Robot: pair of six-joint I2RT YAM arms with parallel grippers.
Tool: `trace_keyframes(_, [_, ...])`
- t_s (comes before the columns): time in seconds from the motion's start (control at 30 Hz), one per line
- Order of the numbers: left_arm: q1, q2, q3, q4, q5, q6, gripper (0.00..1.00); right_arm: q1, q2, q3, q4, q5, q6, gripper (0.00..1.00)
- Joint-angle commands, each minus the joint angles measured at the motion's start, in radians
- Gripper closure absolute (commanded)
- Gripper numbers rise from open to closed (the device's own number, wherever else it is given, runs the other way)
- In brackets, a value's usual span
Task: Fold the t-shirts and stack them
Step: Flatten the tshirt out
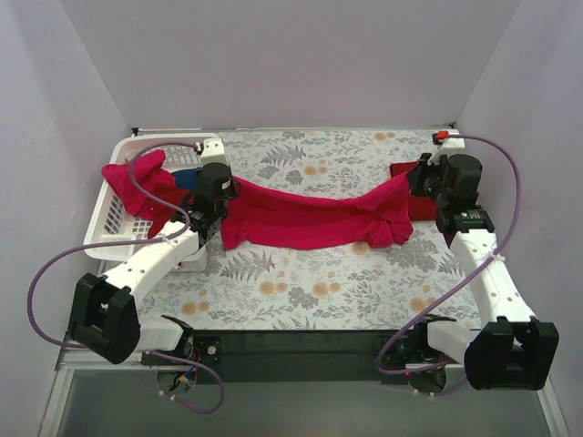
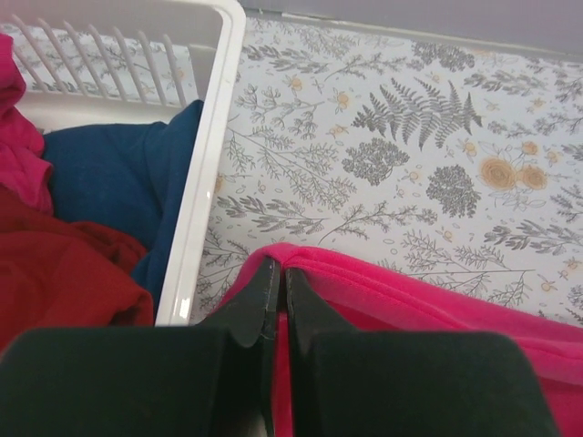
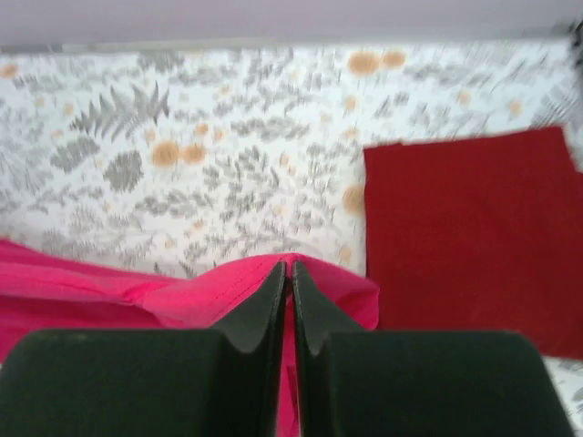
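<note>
A bright pink-red t-shirt (image 1: 310, 217) hangs stretched between my two grippers over the floral table. My left gripper (image 1: 221, 197) is shut on its left edge (image 2: 364, 282), beside the basket. My right gripper (image 1: 421, 179) is shut on its right edge (image 3: 228, 282). A folded dark maroon-red t-shirt (image 3: 469, 237) lies flat at the back right, partly under my right arm (image 1: 410, 173). In the basket lie a blue t-shirt (image 2: 118, 182), a dark maroon-red one (image 2: 64, 273) and another pink-red one (image 1: 137, 177) draped over the rim.
The white lattice basket (image 1: 114, 214) stands at the left edge of the table; its rim (image 2: 205, 182) is just left of my left gripper. Grey walls close in the back and sides. Purple cables loop off both arms.
</note>
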Motion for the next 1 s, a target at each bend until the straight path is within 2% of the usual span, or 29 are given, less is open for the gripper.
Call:
trace_keyframes(0.0, [0.011, -0.102, 0.062, 0.016, 0.002, 0.036, 1.00, -0.004, -0.070, 0.106, -0.005, 0.063, -0.047, 0.99])
trace_keyframes(0.3, [0.014, -0.298, 0.183, 0.020, 0.166, 0.065, 1.00, -0.006, -0.245, 0.316, -0.066, 0.105, -0.087, 0.99])
trace_keyframes(0.47, [0.014, -0.377, 0.198, 0.007, 0.312, 0.057, 1.00, -0.006, -0.262, 0.396, -0.131, 0.047, -0.107, 0.99])
trace_keyframes(0.6, [0.014, -0.348, 0.183, -0.055, 0.349, 0.039, 1.00, -0.006, -0.204, 0.292, -0.119, -0.104, -0.047, 0.99])
trace_keyframes(0.7, [0.014, -0.315, 0.126, -0.070, 0.338, 0.011, 1.00, -0.003, -0.138, 0.158, -0.045, -0.219, 0.011, 0.99])
trace_keyframes(0.77, [0.014, -0.299, 0.082, -0.066, 0.332, -0.004, 1.00, 0.051, -0.080, 0.069, 0.036, -0.253, 0.034, 0.98])
trace_keyframes(0.8, [0.014, -0.291, 0.074, -0.066, 0.320, -0.006, 1.00, 0.084, -0.055, 0.051, 0.053, -0.235, 0.030, 0.97])
trace_keyframes(0.83, [0.014, -0.276, 0.057, -0.069, 0.314, -0.007, 1.00, 0.168, 0.002, 0.041, 0.058, -0.187, 0.025, 0.92])
trace_keyframes(0.93, [0.014, -0.262, 0.039, -0.069, 0.285, -0.013, 1.00, 0.278, 0.128, 0.052, 0.120, -0.171, 0.028, 0.84])
trace_keyframes(0.97, [0.014, -0.256, 0.031, -0.070, 0.283, -0.013, 1.00, 0.292, 0.158, 0.063, 0.156, -0.176, 0.034, 0.76])
